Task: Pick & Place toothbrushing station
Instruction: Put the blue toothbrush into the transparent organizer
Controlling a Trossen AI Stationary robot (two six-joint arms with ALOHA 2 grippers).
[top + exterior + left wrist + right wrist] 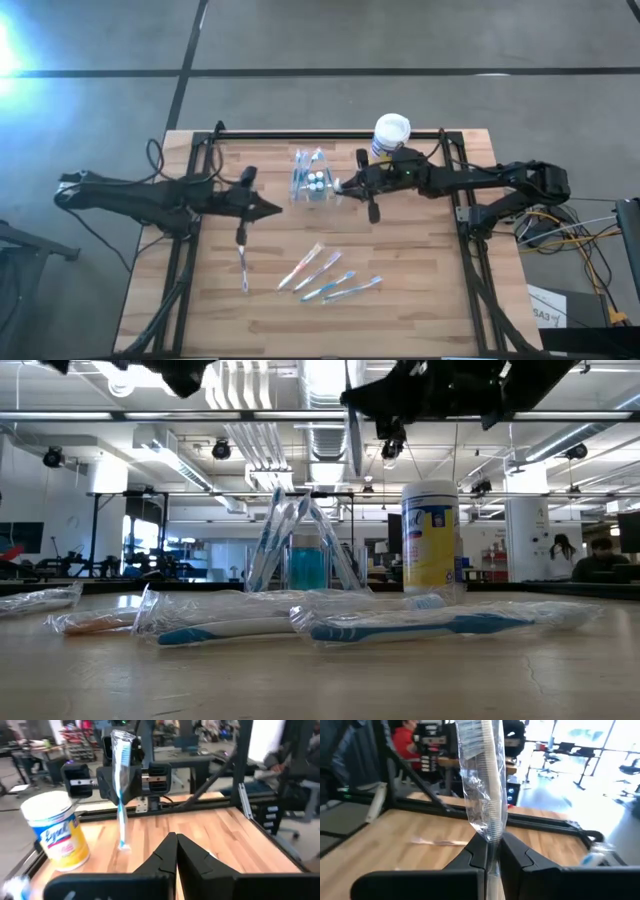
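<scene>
Our left tool point(270, 209) waits with fingers pressed together on nothing, and just right of it stands the toothbrushing station point(312, 180), already bristling with brushes. Our right tool point(340, 186), high up near the station's right side, is clamped on a wrapped toothbrush point(485, 785); we judge that lowering it could snag the crinkly wrapper on those brushes or tip the light holder. Behind this tool stands the white-lidded canister point(390, 133), while loose wrapped toothbrushes point(330, 275) lie on the surface point(420, 290) nearer us, out of the way.

holder point(313, 183): clear, blue inside | canister point(430, 536): yellow-blue, white lid | table point(420, 290): light wood
</scene>
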